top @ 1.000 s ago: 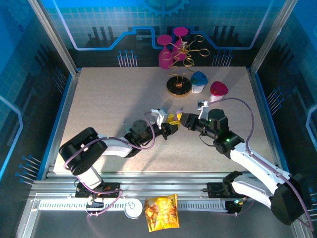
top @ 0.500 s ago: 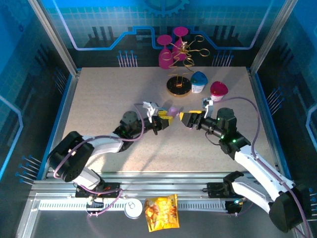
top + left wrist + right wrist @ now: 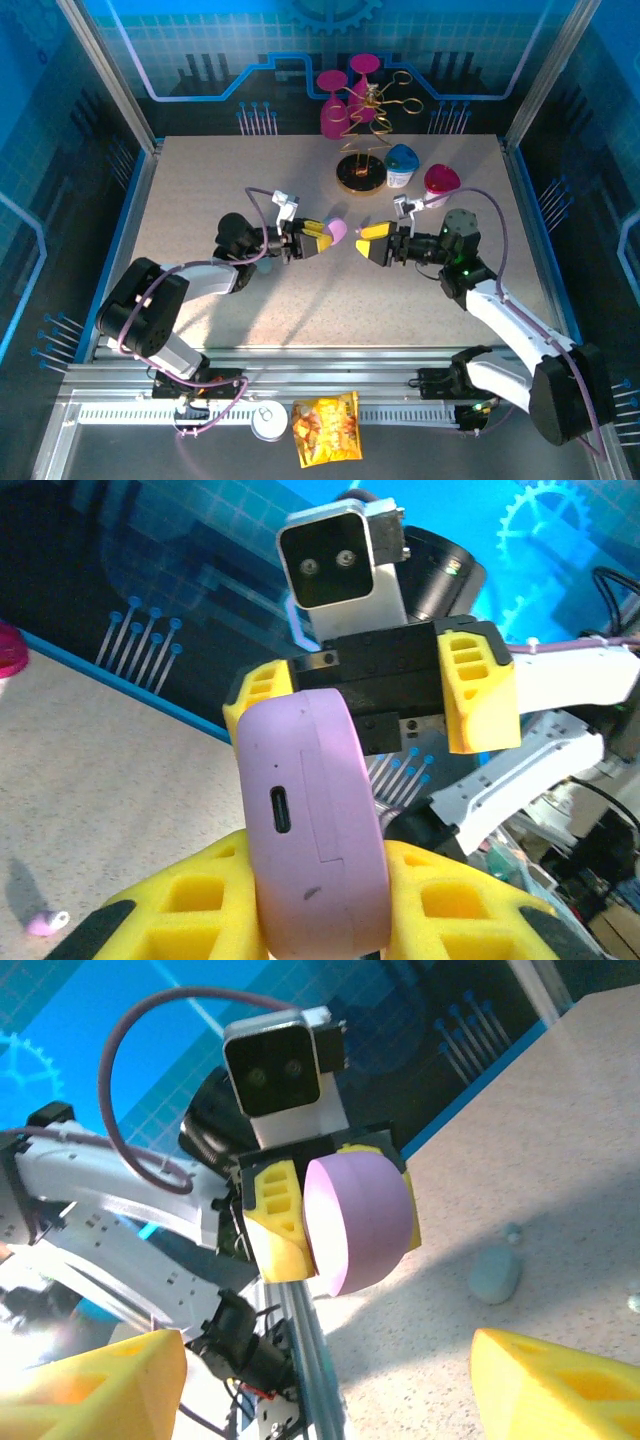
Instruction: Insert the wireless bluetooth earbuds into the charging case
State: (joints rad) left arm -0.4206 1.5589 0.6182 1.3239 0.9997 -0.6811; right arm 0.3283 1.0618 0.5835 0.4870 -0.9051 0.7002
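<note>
While no earbud is yet seated, the lilac charging case (image 3: 310, 830) is held off the table (image 3: 200, 200), clamped between the yellow jaws of the left gripper (image 3: 320, 237). Facing it, just apart, the right gripper (image 3: 364, 245) is spread wide and carries nothing. Beyond, a lilac earbud (image 3: 47, 920) and a pale blue earbud (image 3: 495, 1273) are seen lying loose on the table. The case appears closed, so opening it is judged the step in hand. Next, the lid must be lifted before a bud is fetched.

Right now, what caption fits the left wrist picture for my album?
The left gripper holds the lilac charging case, port toward camera, facing the open right gripper.
</note>
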